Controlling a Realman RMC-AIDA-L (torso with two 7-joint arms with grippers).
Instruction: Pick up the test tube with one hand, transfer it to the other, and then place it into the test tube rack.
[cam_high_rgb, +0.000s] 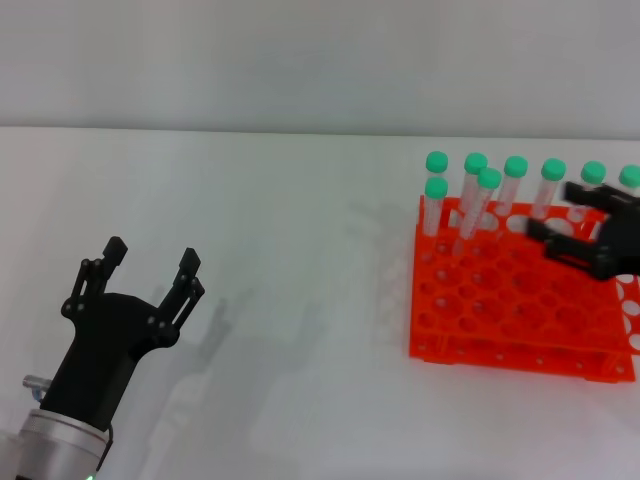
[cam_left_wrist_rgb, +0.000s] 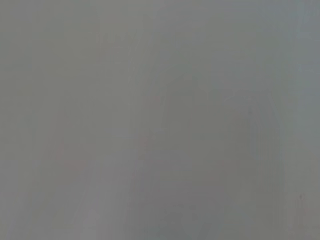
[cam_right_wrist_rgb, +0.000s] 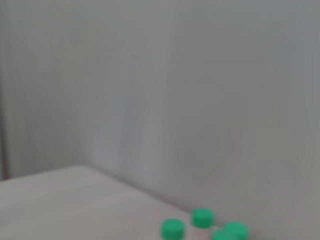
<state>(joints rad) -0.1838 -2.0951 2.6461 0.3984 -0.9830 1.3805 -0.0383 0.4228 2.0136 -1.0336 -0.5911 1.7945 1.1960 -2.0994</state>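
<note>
The orange-red test tube rack (cam_high_rgb: 500, 300) stands at the right of the white table. Several clear test tubes with green caps stand in its back rows; one (cam_high_rgb: 489, 180) leans a little. My right gripper (cam_high_rgb: 568, 212) reaches in from the right edge over the rack's back right part, with its fingers spread, next to a capped tube (cam_high_rgb: 593, 172). I cannot tell if it touches that tube. My left gripper (cam_high_rgb: 150, 262) is open and empty at the lower left, well away from the rack. Green caps (cam_right_wrist_rgb: 202, 217) show low in the right wrist view.
The white table (cam_high_rgb: 280, 250) runs from the left gripper to the rack, with a pale wall (cam_high_rgb: 300, 60) behind it. White table shows through the rack's holes at the right edge. The left wrist view holds only a blank grey surface.
</note>
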